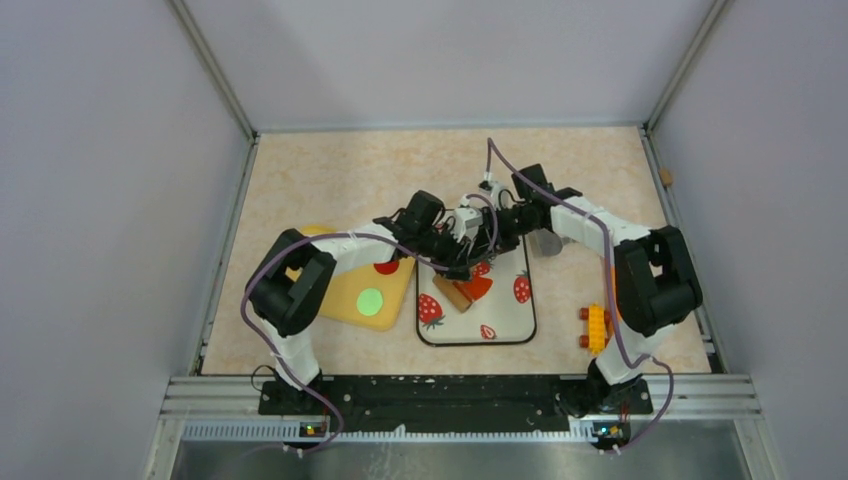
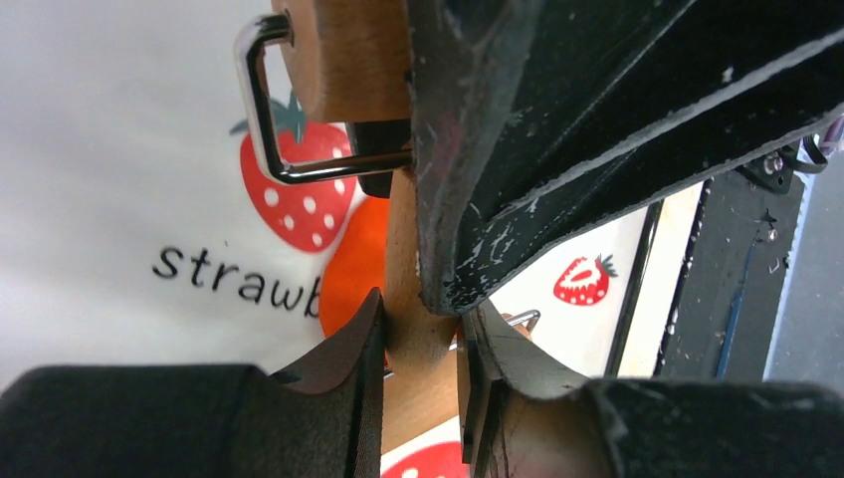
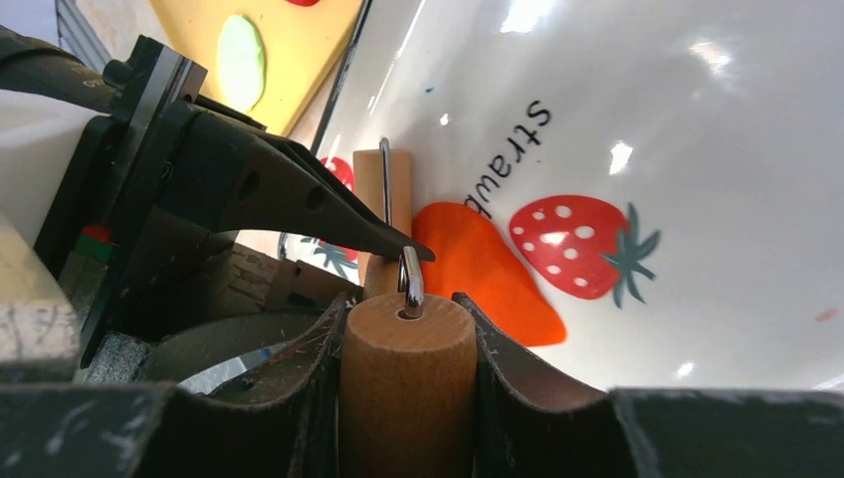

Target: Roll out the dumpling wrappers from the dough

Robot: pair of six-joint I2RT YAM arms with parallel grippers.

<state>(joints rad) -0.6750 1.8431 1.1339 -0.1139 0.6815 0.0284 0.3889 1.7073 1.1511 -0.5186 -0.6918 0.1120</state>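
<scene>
Your two arms meet over the strawberry mat. Your left tool is clamped on a wooden part of the roller. Your right tool is closed round another wooden piece of it (the one with the wire bracket entering its end). The dough, a flat orange blob, lies on the mat just beside the roller. Left of the mat, a yellow board carries a green wrapper and a red wrapper. A yellow block sits on the surface, right of the mat.
</scene>
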